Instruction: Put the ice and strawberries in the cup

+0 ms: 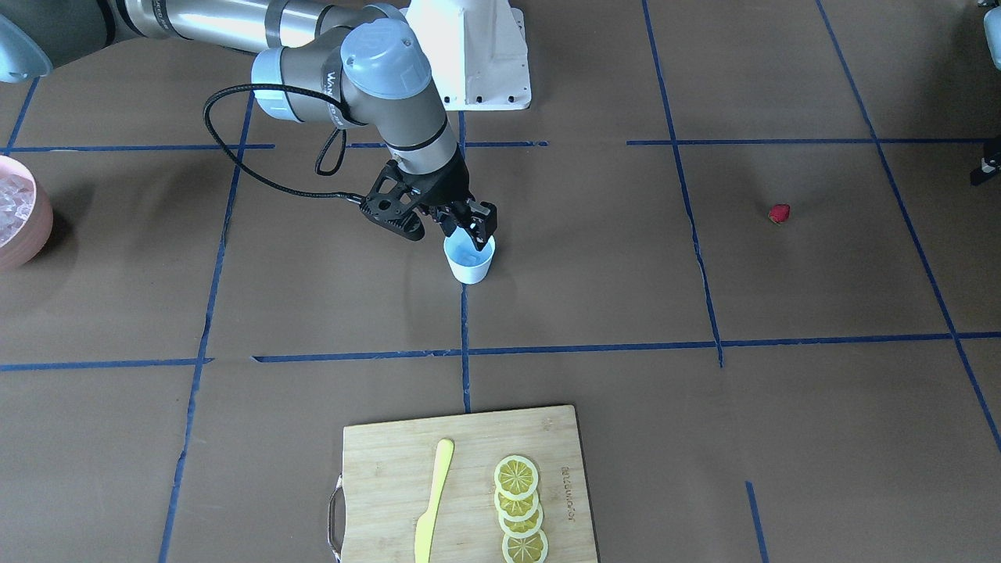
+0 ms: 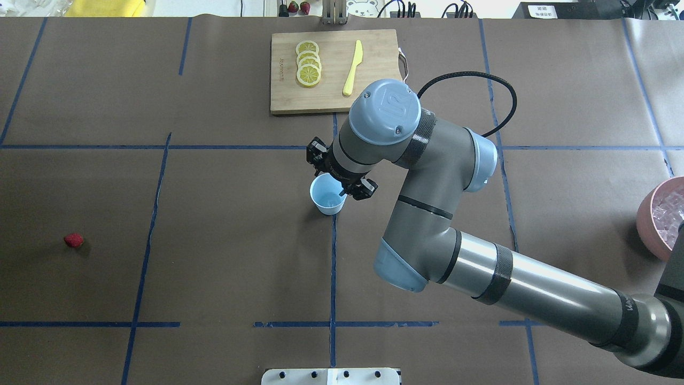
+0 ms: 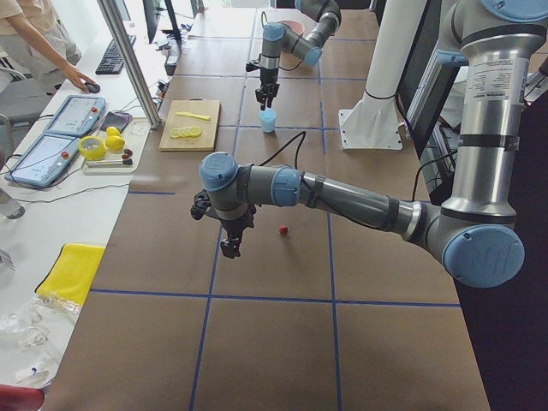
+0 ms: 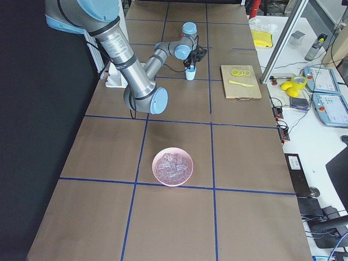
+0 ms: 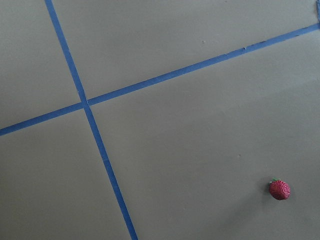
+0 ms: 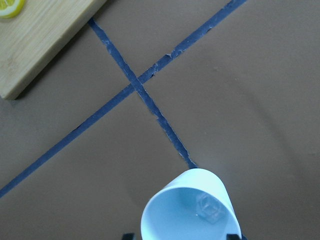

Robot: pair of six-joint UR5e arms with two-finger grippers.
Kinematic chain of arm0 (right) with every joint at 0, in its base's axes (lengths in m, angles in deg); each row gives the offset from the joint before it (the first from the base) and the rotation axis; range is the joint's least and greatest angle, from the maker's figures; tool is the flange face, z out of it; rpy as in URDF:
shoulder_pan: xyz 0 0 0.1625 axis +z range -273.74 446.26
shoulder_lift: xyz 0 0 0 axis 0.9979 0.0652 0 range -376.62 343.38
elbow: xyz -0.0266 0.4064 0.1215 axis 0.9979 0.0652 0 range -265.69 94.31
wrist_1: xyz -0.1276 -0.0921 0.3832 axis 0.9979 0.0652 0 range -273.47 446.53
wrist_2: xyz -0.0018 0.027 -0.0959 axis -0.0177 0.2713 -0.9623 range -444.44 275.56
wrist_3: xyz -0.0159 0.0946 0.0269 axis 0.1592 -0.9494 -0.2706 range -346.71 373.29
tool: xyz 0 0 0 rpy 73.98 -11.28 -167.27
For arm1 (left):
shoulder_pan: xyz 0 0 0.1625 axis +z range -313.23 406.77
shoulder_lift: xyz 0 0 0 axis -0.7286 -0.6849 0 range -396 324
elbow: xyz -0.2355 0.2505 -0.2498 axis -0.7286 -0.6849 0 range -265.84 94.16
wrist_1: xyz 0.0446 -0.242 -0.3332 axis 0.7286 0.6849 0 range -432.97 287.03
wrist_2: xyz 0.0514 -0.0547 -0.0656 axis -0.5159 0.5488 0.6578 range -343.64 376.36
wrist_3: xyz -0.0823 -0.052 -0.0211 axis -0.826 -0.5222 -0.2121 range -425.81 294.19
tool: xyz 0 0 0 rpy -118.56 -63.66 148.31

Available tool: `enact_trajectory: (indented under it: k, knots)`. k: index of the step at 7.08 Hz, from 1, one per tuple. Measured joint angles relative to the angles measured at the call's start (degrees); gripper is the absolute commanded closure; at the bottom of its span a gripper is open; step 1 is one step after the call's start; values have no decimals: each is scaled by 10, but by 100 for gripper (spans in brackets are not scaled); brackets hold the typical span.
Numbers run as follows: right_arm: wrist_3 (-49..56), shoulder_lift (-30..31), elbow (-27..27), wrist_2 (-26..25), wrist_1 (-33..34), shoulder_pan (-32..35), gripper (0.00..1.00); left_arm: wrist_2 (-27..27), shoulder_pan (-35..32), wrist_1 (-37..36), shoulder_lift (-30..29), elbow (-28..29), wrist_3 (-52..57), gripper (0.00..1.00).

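Starting at the right pincer [image 1: 471, 228]: poised straight above the cup [image 1: 469, 262], jaws spread to either side of the rim, clamping nothing. Fits a release into the cup, with one cube of ice [image 6: 210, 207] already lying on the pale blue bottom.

Around the cup, bare counter [image 2: 214, 214] on every side, so plenty of room to lift straight up.

Going by the overhead view:
- **12 o'clock of the cup:** a cutting board [image 2: 334, 99] with lemon slices [image 2: 308, 63] and a yellow knife [image 2: 353, 68], well apart.
- **3 o'clock:** a pink bowl [image 2: 646, 214] heaped with more ice, also well apart.
- **8 o'clock:** the strawberry [image 2: 74, 240], far off, alone on open counter and not yet in the cup.

Near that berry, off to one side rather than above, the left pincer [image 3: 229, 248]. Jaws wide apart. Probably stationed there for that pick, with nothing crowding the approach.
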Motion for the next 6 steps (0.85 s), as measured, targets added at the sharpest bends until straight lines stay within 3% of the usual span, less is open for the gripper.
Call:
enact_trajectory:
  k: [1,3,4,6]
  knots:
    - [2,5,-6,13,1,15,19,0,0,0,0,0,0,0]
    - [38,78,-59,109,3,112,19,0,0,0,0,0,1,0]
    - [99,155,-115,152,4,171,20,0,0,0,0,2,1,0]
    - [259,340,-218,183,4,266,20,0,0,0,0,2,1,0]
